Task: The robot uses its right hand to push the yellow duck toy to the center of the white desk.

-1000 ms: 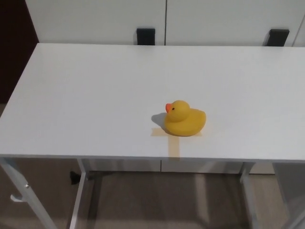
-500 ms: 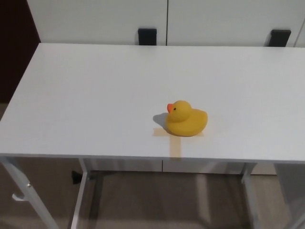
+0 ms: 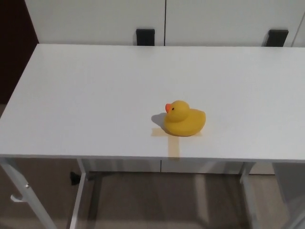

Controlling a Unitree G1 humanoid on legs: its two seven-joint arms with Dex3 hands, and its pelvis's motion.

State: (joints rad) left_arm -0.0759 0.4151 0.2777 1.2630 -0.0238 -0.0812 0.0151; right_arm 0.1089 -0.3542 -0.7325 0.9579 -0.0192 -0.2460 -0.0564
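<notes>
Yellow duck toy [image 3: 184,118] sits upright on the white desk [image 3: 95,90], beak to picture left, body resting on a strip of pale yellow tape [image 3: 174,143] that forms a T-shaped mark running to the desk's near edge. In the head view the duck stands about midway between the left and right ends of the visible desktop but closer to the near edge than to the far one. Neither the left nor the right hand shows anywhere in view, so whether they are spread or closed cannot be told. Compared with a second ago and half a second ago: the duck keeps the same place on the tape and the same heading; the whole picture slid very slightly and back, desk edges and the two black brackets [image 3: 145,36] at the far side moving with it, so that reads as camera sway, not duck motion. Nothing has changed on the desk itself in this last second. Meaning for the task: the scene fits two readings. Either the tape marks a starting spot and the duck waits short of centre for the right hand to come in, or the duck has been left roughly mid-desk and the hand is already away. The pictures do not settle which. Behind the desk, white cabinet panels [image 3: 95,19]; below, desk legs and a brown floor [image 3: 143,200].
</notes>
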